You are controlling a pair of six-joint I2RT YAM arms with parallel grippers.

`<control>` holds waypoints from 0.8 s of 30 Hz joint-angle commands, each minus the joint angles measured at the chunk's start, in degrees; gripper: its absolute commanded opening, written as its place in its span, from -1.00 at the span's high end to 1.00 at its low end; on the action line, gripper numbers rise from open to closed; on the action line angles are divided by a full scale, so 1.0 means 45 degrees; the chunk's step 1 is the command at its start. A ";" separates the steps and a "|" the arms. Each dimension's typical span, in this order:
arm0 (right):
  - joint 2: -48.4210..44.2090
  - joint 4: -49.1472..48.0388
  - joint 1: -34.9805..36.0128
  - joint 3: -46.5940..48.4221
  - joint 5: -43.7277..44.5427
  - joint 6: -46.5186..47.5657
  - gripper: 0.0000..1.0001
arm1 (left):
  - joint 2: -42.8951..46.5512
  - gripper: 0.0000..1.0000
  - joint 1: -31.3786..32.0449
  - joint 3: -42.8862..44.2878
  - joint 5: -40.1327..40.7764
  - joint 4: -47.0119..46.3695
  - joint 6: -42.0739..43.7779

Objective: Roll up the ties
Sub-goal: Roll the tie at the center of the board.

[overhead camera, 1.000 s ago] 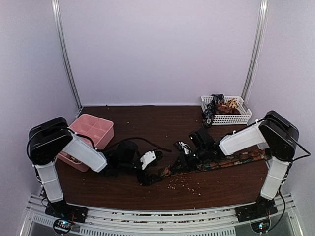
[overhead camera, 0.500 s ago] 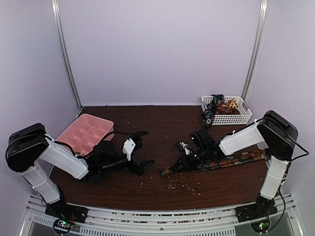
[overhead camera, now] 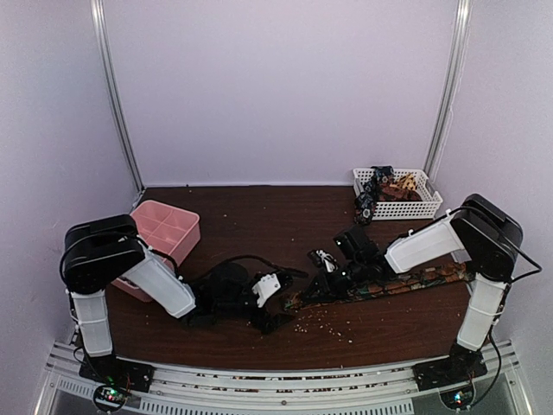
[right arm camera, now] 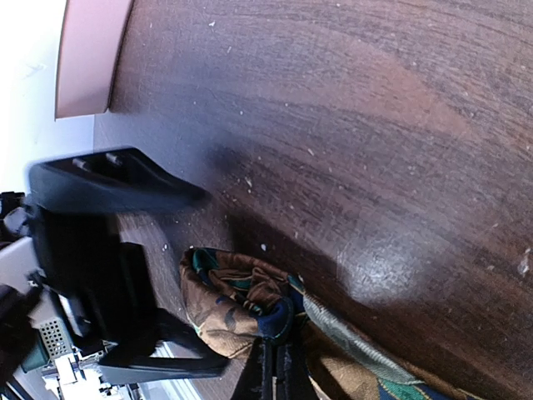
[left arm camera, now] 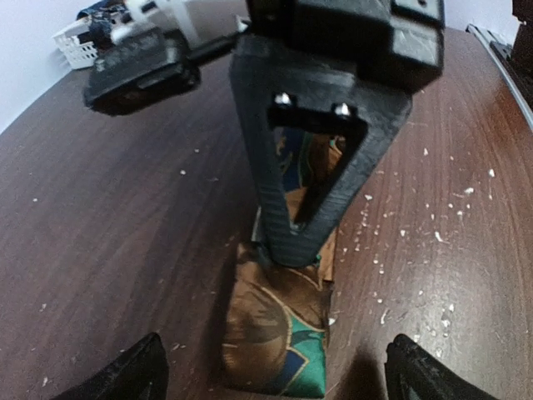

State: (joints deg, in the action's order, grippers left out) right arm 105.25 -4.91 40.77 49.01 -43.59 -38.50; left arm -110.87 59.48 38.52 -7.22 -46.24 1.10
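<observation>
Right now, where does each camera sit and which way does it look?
Top external: above, behind, looking down on the table; left arm and right arm show.
Left wrist: on that arm, looking down at the tie; open left fingers frame the bottom.
Right wrist: low, facing the left fingers; right fingers pinch the tie.
All share the tie.

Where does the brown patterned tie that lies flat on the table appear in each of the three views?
Top external: the tie runs from the centre of the table toward its right edge.
Left wrist: its folded end lies bottom centre.
Right wrist: its crumpled end sits bottom centre.
Shared landmark: pale crumbs scattered beside that end.
</observation>
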 commanded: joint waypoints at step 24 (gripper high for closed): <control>-0.0638 -0.1342 0.0259 -0.0603 -0.0643 -0.1124 0.28 | -0.0902 0.51 -0.0404 0.1113 -0.2656 0.3210 0.1410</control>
State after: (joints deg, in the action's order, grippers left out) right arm 104.36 -10.39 41.41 45.95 -46.30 -42.92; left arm -115.68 58.22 45.78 -16.34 -38.89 5.52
